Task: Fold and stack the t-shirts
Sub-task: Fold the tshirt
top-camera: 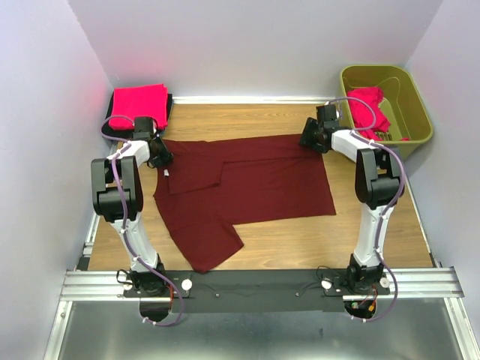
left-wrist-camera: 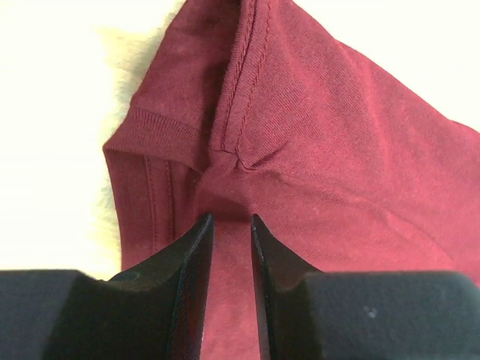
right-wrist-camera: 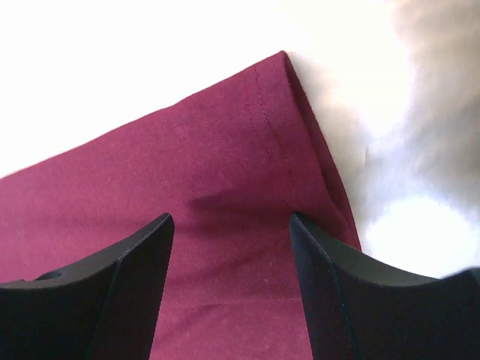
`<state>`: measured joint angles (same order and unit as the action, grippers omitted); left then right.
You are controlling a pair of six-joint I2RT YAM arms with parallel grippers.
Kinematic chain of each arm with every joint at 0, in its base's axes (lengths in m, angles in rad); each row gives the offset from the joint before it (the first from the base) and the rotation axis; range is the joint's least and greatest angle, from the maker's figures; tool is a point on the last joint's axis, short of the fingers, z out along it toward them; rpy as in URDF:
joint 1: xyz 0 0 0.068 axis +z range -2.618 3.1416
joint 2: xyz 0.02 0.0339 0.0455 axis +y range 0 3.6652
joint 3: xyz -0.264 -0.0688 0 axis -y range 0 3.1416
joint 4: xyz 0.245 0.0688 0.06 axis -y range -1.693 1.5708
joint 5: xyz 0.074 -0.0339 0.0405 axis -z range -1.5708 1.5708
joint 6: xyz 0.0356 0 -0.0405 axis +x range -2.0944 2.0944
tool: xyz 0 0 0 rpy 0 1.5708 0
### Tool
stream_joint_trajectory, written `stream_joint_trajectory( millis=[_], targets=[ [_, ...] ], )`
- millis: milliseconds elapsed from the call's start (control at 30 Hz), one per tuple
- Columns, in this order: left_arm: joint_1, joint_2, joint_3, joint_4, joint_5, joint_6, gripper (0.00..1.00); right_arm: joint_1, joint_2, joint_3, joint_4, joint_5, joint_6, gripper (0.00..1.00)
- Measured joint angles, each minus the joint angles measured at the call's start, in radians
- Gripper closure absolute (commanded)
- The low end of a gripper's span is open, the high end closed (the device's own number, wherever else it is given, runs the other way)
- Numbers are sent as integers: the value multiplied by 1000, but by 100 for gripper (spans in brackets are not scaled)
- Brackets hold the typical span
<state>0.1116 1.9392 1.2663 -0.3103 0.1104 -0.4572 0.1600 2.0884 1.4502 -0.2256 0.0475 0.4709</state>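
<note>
A dark maroon t-shirt [top-camera: 247, 184] lies spread on the wooden table, partly folded, with one sleeve pointing toward the near edge. My left gripper [top-camera: 160, 155] is down at its left end by the collar seam [left-wrist-camera: 236, 112]. Its jaws [left-wrist-camera: 232, 219] stand a narrow gap apart, with flat maroon cloth showing between them. My right gripper [top-camera: 310, 139] sits over the shirt's far right corner [right-wrist-camera: 281, 67], open wide [right-wrist-camera: 230, 217] above the hemmed cloth. A folded pinkish-red t-shirt [top-camera: 139, 105] rests on a black one at the back left.
An olive-green bin [top-camera: 409, 112] stands at the back right with another pinkish-red shirt [top-camera: 367, 106] lying inside it. White walls close the table on three sides. Bare wood [top-camera: 300, 240] shows in front of the maroon shirt.
</note>
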Motion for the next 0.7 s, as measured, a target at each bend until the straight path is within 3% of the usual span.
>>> stream_joint_trajectory(
  millis=[300, 467, 700],
  targets=[
    [-6, 66, 105, -18, 59, -22, 59, -11, 121, 180, 0, 14, -63, 25],
    [-7, 48, 158, -41, 59, -27, 44, -16, 122, 198, -16, 22, -118, 22],
    [-16, -245, -18, -81, -6, -18, 43, 7, -92, 65, -64, 27, -153, 22]
  ],
)
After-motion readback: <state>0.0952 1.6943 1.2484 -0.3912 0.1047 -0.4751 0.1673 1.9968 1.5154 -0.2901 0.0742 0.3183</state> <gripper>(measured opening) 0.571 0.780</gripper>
